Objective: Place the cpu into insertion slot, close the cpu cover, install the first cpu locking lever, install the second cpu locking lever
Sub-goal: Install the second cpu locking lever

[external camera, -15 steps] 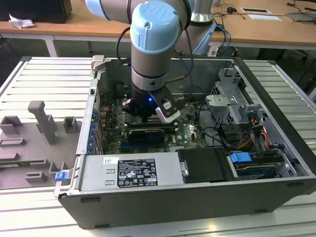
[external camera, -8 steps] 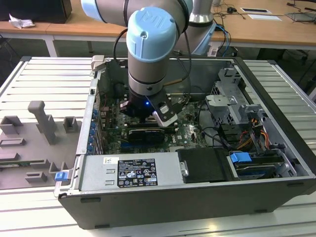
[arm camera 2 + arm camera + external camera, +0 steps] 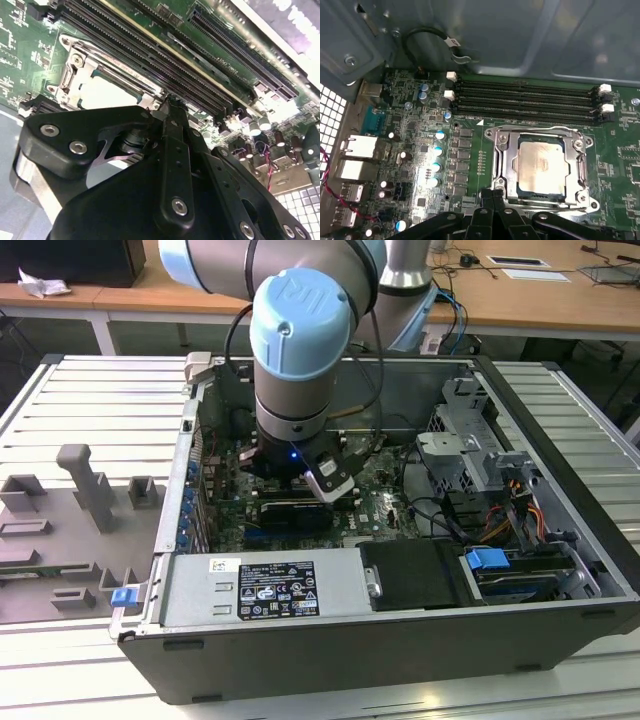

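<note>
The cpu (image 3: 542,165), a pale silver-beige square, lies flat in the socket on the green motherboard; it also shows as a pale patch, the cpu (image 3: 107,92). The cpu cover (image 3: 504,152), a shiny metal frame, lies down around it, with the chip showing through its window. My gripper (image 3: 492,194) is shut, its black fingertips pressed together with nothing between them, right at the socket's near corner. In the second wrist view the gripper (image 3: 172,102) points at the socket's edge beside the memory slots. In the exterior view the arm's wrist (image 3: 300,455) reaches down into the open computer case.
Long black memory slots (image 3: 525,100) run beside the socket. Blue-topped capacitors (image 3: 437,150) and rear ports (image 3: 357,147) stand on its other side. The grey case wall (image 3: 520,35) rises behind. A power supply (image 3: 270,590) and a drive cage (image 3: 470,455) line the case; grey fixtures (image 3: 85,490) sit outside.
</note>
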Controlling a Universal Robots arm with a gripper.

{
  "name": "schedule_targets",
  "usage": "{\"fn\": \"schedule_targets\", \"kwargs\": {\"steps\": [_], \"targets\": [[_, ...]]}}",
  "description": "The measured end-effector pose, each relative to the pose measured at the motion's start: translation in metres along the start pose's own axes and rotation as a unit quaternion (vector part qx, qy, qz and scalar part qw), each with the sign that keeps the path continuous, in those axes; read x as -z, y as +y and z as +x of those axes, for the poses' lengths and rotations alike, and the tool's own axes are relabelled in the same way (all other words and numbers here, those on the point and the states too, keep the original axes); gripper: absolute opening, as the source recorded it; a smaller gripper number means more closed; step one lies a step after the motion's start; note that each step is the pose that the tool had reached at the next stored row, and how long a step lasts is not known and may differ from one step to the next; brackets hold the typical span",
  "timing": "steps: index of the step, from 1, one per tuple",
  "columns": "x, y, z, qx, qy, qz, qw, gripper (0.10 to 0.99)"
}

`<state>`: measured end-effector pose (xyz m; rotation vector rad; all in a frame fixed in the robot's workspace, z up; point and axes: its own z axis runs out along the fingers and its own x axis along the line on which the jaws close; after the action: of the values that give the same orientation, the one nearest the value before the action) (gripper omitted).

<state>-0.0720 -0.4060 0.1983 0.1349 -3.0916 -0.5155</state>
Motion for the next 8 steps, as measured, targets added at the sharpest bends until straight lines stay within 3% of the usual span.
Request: {"fn": "schedule_targets", "kwargs": {"steps": [6, 8], "targets": [[-0.0057, -0.0017, 0.0024, 0.0, -0.0017, -0.0174, 0.9998, 0.106], [-0.0047, -0.0013, 0.0034, 0.0, -0.0019, -0.0188, 0.9998, 0.106]]}}
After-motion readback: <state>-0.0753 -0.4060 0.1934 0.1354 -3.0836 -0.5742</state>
